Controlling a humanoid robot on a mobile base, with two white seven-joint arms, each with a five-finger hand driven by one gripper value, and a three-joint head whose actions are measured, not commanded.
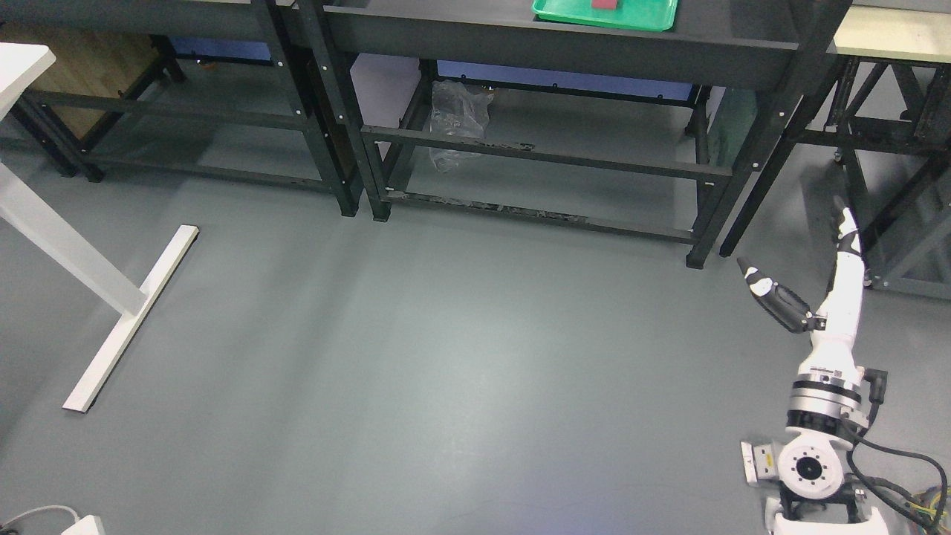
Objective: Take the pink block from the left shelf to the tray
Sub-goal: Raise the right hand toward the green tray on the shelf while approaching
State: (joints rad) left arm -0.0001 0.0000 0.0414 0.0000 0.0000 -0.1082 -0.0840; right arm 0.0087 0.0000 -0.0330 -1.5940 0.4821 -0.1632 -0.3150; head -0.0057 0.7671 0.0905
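Right robot hand (821, 271) empty, no readable writing.

The green plastic tray (603, 15) on the dark metal shelf (565, 46) is cut off by the frame's top edge, as is the pink block (606, 4) inside it. The white desk (21, 65) is cropped at upper left.

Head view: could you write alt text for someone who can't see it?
A green tray holding a pink block sits on a dark metal shelf at the top of the picture. At right, the right robot hand hangs open over bare grey floor, well short of the shelf. A white table leg stands at left.
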